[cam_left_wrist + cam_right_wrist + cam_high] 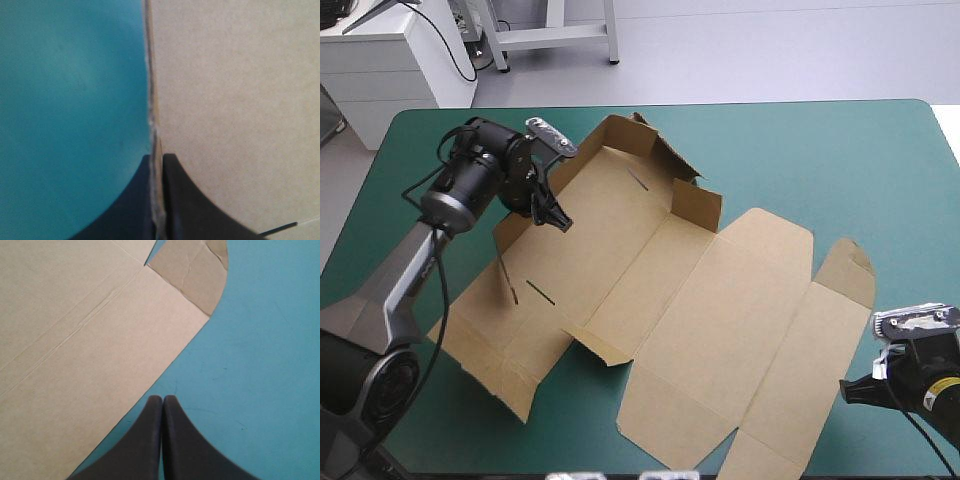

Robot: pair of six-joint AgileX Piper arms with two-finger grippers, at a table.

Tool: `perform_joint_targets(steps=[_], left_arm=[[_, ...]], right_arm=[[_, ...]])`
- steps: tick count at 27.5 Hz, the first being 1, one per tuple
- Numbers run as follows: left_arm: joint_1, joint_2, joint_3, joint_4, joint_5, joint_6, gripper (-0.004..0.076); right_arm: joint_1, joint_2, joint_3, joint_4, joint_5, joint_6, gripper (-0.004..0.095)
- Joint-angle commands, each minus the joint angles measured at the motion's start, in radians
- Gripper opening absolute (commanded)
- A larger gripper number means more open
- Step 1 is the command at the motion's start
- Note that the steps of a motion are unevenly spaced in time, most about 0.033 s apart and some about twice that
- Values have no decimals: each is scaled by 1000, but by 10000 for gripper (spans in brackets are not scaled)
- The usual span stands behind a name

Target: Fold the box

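Left gripper [156, 159] clamps plain brown box [720, 320] wall edge

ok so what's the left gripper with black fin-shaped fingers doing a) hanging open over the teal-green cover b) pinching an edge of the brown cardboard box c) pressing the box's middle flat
b: the left wrist view shows the left gripper all but shut on a thin edge of the brown box.
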Motion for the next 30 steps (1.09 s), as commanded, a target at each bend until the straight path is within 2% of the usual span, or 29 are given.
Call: perform_joint_targets(steps=[1,5,12,19,21,23,30], left_arm=[[-88,51,-151,156,44,119,-8],[-197,160,-253,311,10,150,-8],[-338,211,-255,516,-165,138,-8],[-367,148,-255,525,-231,162,-8],[-374,127,-255,513,-251,224,-8],[-377,112,-254,500,-249,278,-8],[-413,63,-216,470,-266,301,-8]], right_arm=[[-5,3,-26,-8,-46,-1,-16],[-5,3,-26,0,-44,-1,-16],[-5,3,-26,36,-44,-1,-16],[-5,3,-26,40,-34,-1,-16],[-5,3,-26,40,-34,-1,-16],[-5,3,-26,40,-30,-1,-16],[-5,3,-26,40,-9,-1,-16]])
